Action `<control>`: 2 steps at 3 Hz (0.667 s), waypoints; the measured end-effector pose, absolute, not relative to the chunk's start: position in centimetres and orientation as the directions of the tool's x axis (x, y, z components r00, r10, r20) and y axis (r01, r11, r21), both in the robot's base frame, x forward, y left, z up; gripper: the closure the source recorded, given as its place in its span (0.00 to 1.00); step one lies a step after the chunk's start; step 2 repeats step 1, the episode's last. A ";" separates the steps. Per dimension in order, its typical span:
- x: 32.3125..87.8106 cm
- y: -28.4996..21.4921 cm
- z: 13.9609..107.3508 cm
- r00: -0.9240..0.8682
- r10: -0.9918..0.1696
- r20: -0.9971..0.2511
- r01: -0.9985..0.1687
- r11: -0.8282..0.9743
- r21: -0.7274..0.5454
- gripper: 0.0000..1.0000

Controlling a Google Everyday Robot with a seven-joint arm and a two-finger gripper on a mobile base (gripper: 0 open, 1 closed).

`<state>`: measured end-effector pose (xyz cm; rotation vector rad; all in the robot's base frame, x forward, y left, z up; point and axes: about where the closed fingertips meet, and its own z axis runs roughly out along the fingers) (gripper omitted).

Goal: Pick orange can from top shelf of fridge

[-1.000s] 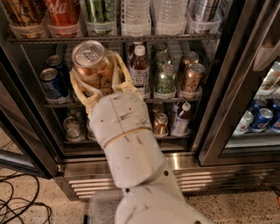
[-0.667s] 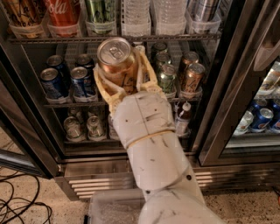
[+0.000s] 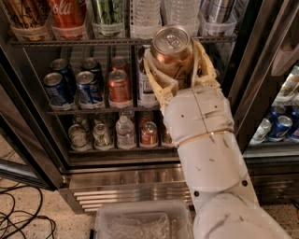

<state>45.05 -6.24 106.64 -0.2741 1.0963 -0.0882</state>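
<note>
The orange can [image 3: 172, 55], copper-bodied with a silver lid and pull tab, stands upright between the cream fingers [image 3: 156, 85] of my gripper [image 3: 177, 70], which is shut on it. Can and gripper hang in front of the open fridge [image 3: 42, 154], right of centre, just below the top shelf [image 3: 70, 42]. That wire shelf carries clear tubs with a red can [image 3: 67, 11], a green can [image 3: 108, 13] and water bottles. My white arm rises from the bottom right and hides the shelves behind it.
The middle shelf holds blue cans [image 3: 58, 86], a red-brown can [image 3: 119, 86] and a bottle. Lower down stand small bottles and a red can [image 3: 149, 133]. A clear bin [image 3: 142, 219] lies on the floor below, black cables [image 3: 18, 214] at left, a second cooler [image 3: 280, 121] at right.
My gripper has carried the orange can to the right, from the left part of the fridge opening to right of centre, and slightly upward. The cans on the middle shelf now show.
</note>
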 end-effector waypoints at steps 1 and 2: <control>45.1 -6.2 106.6 0.457 -0.205 -0.865 -0.064 0.963 -0.263 1.00; 45.1 -6.2 106.6 0.457 -0.205 -0.865 -0.064 0.963 -0.263 1.00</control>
